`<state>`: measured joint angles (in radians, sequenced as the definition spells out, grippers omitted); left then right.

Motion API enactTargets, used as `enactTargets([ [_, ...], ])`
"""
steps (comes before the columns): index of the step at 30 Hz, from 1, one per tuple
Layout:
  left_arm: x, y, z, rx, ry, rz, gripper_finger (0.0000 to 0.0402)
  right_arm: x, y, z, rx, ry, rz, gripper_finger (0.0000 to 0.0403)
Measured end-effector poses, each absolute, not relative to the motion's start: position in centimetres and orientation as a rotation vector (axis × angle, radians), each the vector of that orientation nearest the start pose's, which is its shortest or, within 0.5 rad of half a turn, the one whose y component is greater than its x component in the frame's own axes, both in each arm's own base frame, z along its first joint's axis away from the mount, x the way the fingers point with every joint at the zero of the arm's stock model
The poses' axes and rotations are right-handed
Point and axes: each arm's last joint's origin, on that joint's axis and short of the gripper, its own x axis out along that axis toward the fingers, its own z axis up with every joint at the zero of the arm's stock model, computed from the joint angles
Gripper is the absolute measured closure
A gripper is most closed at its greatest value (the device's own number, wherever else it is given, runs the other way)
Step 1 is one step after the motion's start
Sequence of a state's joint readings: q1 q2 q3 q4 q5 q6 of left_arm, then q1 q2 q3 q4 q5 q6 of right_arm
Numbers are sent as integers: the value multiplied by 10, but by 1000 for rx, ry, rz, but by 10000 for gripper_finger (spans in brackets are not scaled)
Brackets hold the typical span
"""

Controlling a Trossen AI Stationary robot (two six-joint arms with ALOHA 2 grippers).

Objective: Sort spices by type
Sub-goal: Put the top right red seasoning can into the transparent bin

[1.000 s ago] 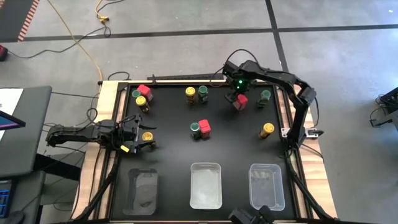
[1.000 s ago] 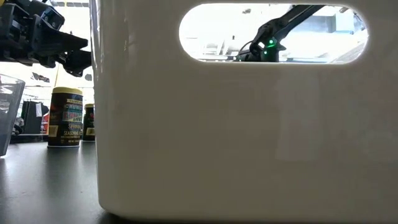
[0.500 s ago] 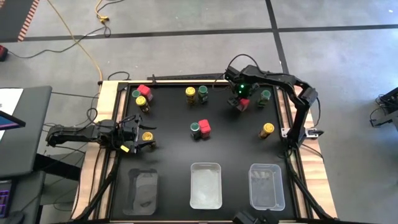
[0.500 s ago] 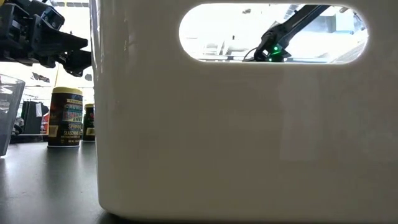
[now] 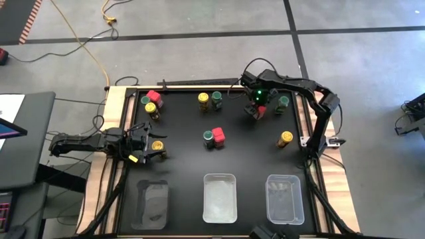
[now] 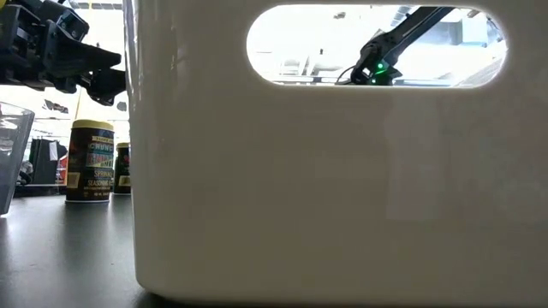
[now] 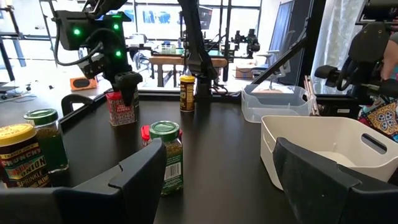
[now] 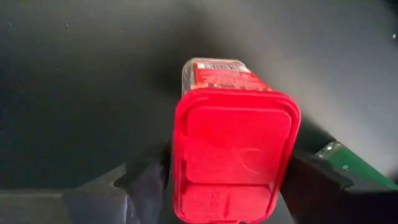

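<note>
Several dark spice jars stand on the black table. My right gripper is at the far right, closing on a square red-lid jar, also visible in the left wrist view. My left gripper hovers open at the table's left side, above a yellow-lid jar that stands on its base. A green-lid jar and a red-lid jar stand together mid-table. Other jars sit along the far edge. My right gripper is closing on the red-lid jar's square lid, one finger on each of two opposite sides. The fingers come from above, pointing down. The jar stays upright below them; whether its base is off the table, I cannot tell.
Three trays line the near edge. A white tray wall fills most of the low view. Red, green and yellow jars cluster at far left; a yellow and green pair sits far centre; green and yellow at right.
My right gripper has moved a little toward the near edge and down over the red-lid jar, so that it now covers most of the lid. The left arm and the other jars have kept still.
</note>
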<state>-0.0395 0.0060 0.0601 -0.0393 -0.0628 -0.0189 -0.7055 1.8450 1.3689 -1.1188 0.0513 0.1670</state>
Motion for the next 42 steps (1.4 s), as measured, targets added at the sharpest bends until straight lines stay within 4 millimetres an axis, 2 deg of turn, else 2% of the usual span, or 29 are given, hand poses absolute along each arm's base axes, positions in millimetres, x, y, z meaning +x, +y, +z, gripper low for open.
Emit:
enactTargets([
  [8, 94, -2, 180, -20, -15, 23, 121, 255, -219, 202, 639, 1489, -714, 162],
  [14, 94, -2, 180, -20, -15, 23, 121, 256, -217, 204, 630, 1478, -711, 162],
  [17, 94, -2, 180, -20, -15, 23, 121, 257, -209, 215, 595, 1455, -689, 162],
  [20, 94, -2, 180, -20, -15, 23, 121, 255, -195, 237, 536, 1421, -648, 162],
  [25, 94, -2, 180, -20, -15, 23, 121, 236, -154, 286, 437, 1376, -573, 162],
  [32, 94, -2, 180, -20, -15, 23, 121, 189, -74, 345, 312, 1315, -432, 162],
  [37, 94, -2, 180, -20, -15, 23, 121, 152, -20, 365, 300, 1302, -342, 162],
  [42, 94, -2, 180, -20, -15, 23, 121, 133, 25, 375, 310, 1230, -173, 162],
])
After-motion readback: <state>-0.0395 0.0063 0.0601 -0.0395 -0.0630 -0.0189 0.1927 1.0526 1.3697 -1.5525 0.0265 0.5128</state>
